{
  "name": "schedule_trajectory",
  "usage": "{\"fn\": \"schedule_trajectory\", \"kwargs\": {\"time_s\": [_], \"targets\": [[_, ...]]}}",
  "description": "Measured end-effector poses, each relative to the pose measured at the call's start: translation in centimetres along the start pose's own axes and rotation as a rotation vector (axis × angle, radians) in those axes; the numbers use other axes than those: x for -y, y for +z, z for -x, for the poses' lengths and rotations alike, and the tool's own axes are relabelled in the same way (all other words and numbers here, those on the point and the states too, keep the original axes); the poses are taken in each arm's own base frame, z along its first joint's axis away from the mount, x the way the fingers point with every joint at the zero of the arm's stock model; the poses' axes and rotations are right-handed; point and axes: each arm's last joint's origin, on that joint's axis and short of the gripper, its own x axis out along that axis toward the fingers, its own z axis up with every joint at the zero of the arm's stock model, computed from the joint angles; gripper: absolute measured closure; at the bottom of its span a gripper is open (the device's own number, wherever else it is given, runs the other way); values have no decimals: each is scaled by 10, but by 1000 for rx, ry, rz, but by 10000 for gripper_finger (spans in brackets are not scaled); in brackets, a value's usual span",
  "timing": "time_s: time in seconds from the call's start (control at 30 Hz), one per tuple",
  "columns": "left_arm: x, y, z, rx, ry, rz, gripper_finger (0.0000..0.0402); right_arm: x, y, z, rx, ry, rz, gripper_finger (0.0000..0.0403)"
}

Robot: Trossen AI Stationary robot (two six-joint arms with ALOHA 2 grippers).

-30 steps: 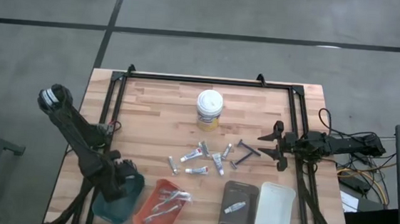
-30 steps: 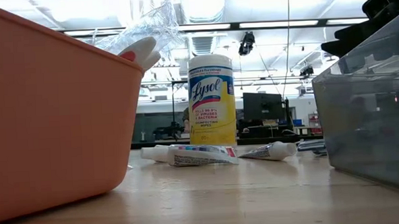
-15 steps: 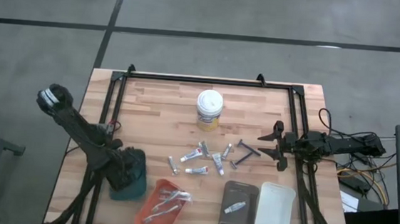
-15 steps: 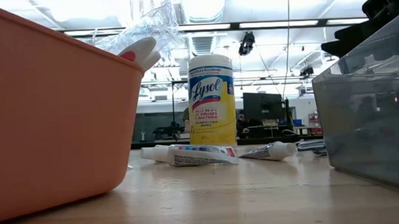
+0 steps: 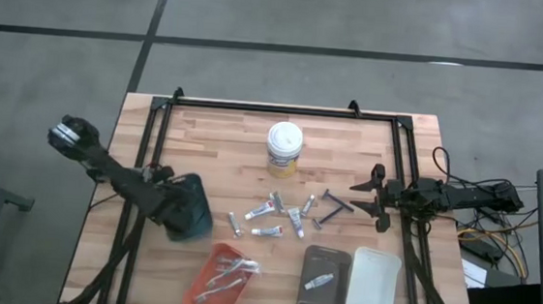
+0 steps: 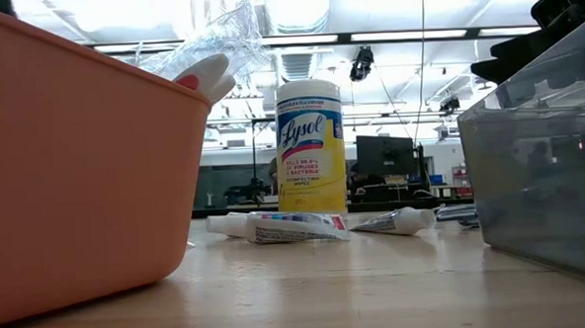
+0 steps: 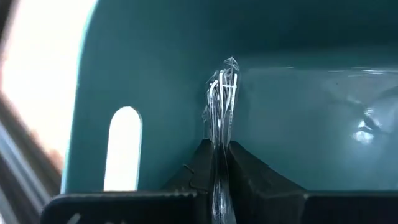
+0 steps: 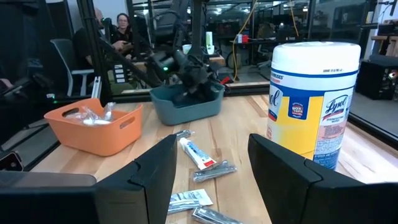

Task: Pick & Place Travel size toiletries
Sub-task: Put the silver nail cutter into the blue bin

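Your left gripper (image 7: 219, 163) reaches low across the worktop (image 5: 223, 148), clenched on a clear wrapper (image 7: 221, 112) inside the teal tray (image 5: 189, 209). Tray and arm have moved inward from the front edge toward the tubes (image 5: 269, 210) since a second ago. Your right gripper (image 5: 377, 191) waits beside the razor (image 5: 333, 205), jaws partly open, unmoved.

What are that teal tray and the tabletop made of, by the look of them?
The teal tray looks like smooth moulded plastic: even colour, rounded corners, a soft sheen and a cut-out handle slot. The tabletop looks like pale wood planks with visible grain and a matte finish, framed by dark rails, probably metal.
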Motion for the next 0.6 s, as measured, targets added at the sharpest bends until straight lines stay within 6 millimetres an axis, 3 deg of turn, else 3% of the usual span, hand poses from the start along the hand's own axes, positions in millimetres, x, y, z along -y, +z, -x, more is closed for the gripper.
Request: {"fn": "schedule_trajectory", "kwargs": {"time_s": [0.3,0.6], "targets": [[-25,28,-21,3,180,-67,371,0,0,0,0,0,3,207],[-50,64,-50,-5,175,-67,371,0,0,0,0,0,0,207]]}}
